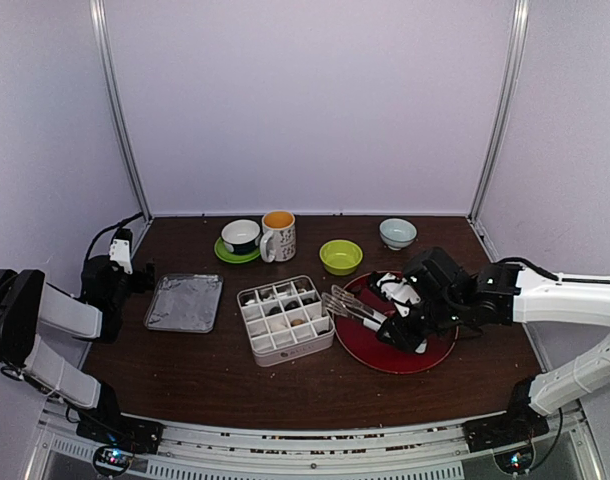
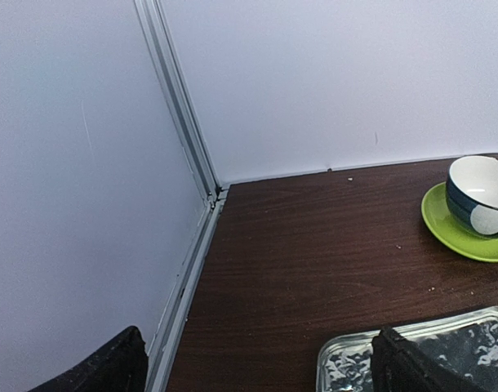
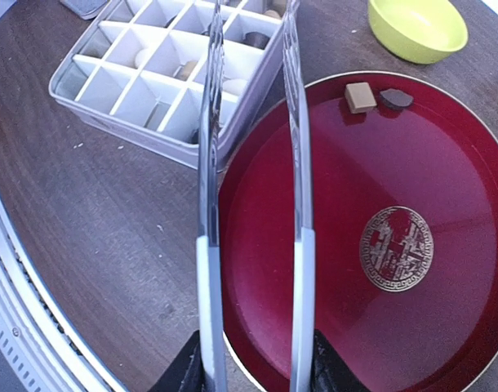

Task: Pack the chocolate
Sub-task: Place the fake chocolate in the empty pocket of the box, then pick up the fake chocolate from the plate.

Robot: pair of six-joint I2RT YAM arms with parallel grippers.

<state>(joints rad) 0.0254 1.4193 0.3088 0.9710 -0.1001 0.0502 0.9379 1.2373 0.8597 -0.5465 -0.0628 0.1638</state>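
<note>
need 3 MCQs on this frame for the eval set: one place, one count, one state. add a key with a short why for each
1. From the top camera, where is the red plate relative to the divided box?
A) left of it
B) right of it
C) behind it, at the wall

2. How many chocolates show on the red plate in the right wrist view?
A) none
B) two
C) six

3. What state is the right gripper in?
A) open and empty
B) shut with nothing in it
C) shut on the metal tongs

Key:
1 B, the plate lies to the right of the box, under the right arm.
2 B, a tan cube and a dark piece lie at the plate's far rim.
3 C, both tong arms run out from between its fingers.
</note>
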